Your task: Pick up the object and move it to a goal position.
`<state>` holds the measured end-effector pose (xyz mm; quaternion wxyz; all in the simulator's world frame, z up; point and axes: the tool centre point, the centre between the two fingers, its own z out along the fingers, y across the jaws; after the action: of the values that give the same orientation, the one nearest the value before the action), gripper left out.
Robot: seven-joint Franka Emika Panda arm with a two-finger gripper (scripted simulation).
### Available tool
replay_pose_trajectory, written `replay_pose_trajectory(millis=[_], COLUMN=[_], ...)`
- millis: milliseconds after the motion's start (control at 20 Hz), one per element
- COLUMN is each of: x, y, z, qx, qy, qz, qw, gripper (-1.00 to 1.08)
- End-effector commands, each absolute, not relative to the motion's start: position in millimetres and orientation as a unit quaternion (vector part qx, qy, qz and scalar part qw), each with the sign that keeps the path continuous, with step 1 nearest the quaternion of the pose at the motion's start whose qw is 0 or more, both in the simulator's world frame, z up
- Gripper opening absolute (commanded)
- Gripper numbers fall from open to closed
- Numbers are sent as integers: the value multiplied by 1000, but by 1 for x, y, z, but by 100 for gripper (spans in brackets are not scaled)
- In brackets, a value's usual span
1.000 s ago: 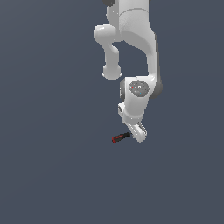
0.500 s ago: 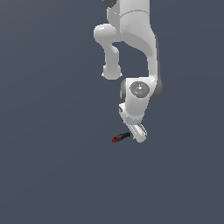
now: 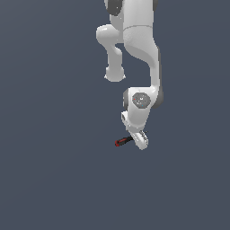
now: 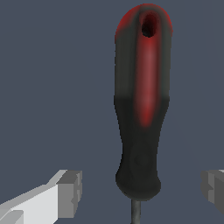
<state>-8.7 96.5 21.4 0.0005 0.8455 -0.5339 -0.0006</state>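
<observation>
Between open claw (image 4: pixel 140 194) fingers: screwdriver (image 4: pixel 141 105)

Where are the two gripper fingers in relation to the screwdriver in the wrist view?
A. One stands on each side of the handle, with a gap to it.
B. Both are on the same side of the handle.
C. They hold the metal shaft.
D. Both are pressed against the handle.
A. In the wrist view the fingers stand on either side of the screwdriver, near the shaft end of its handle, and grey ground shows between each finger and the handle.
</observation>
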Motion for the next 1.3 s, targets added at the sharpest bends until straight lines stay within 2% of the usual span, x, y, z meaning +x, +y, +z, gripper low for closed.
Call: replay_pose_trajectory(millis=[0, 100, 150, 800, 1250], x=[-8, -8, -8, -8, -18], y=[97, 97, 97, 96, 77], z=[16, 15, 15, 17, 45], qx=[845, 845, 845, 845, 845], qy=[-534, -534, -534, -534, -534], qz=[0, 0, 0, 0, -1], qw=[0, 0, 0, 0, -1], gripper=[100, 100, -100, -100, -100])
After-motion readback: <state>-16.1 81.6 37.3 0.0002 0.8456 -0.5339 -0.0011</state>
